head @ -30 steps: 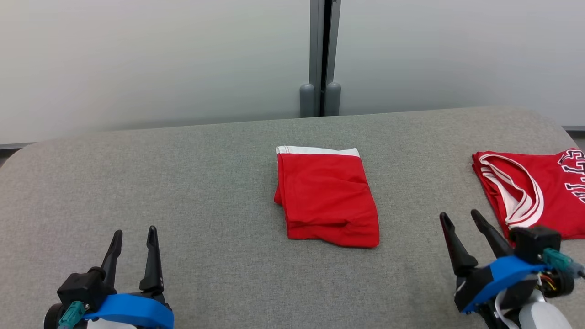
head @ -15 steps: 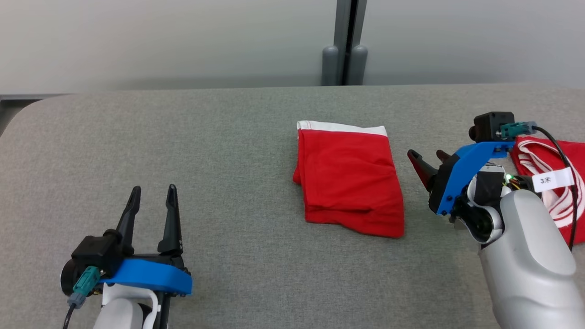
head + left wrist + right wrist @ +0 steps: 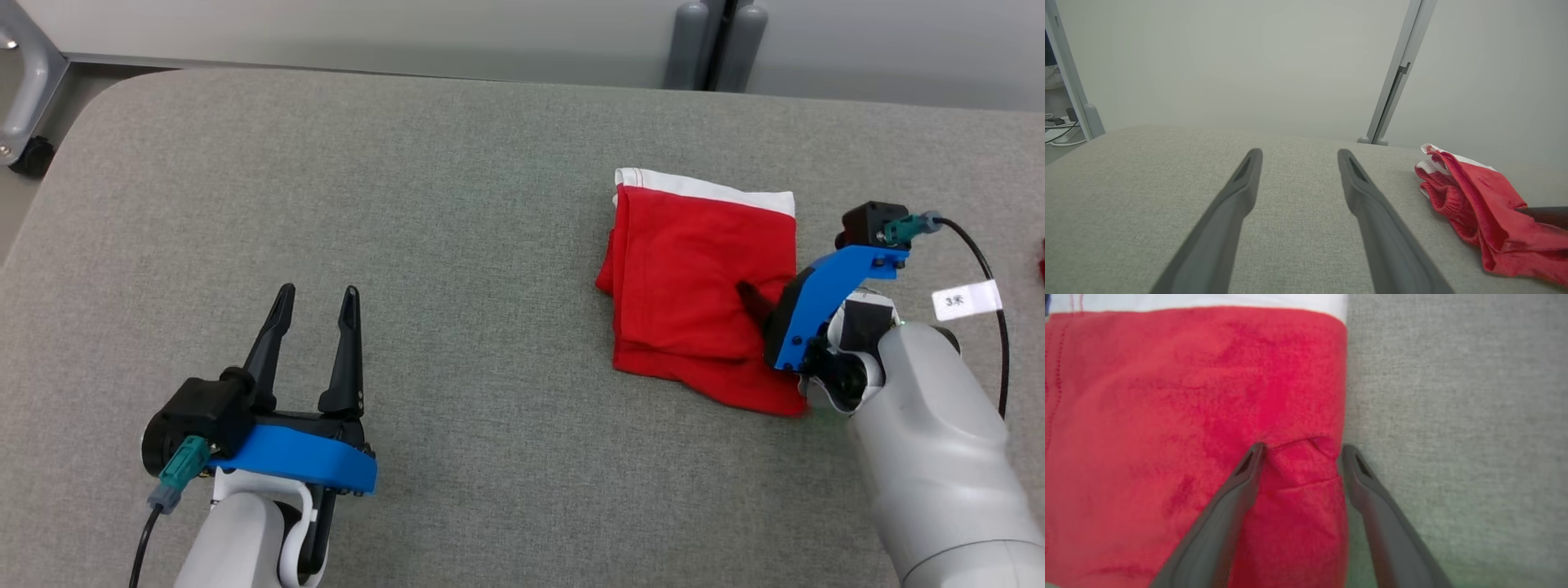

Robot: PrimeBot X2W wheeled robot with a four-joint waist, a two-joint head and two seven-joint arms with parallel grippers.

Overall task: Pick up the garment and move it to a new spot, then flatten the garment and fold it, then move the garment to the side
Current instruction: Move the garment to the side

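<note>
Garment [image 3: 694, 269] edge was straddled by the open right pincer [image 3: 1300, 451].
Only the top layer might be pinched, undoing the fold; the left pincer [image 3: 314, 298] was seen open.

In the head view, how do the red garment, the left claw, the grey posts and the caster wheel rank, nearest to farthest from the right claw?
1. Red garment, at the right claw fingertips.
2. Grey posts, top of view.
3. Left claw, lower left.
4. Caster wheel, far upper left.
</note>
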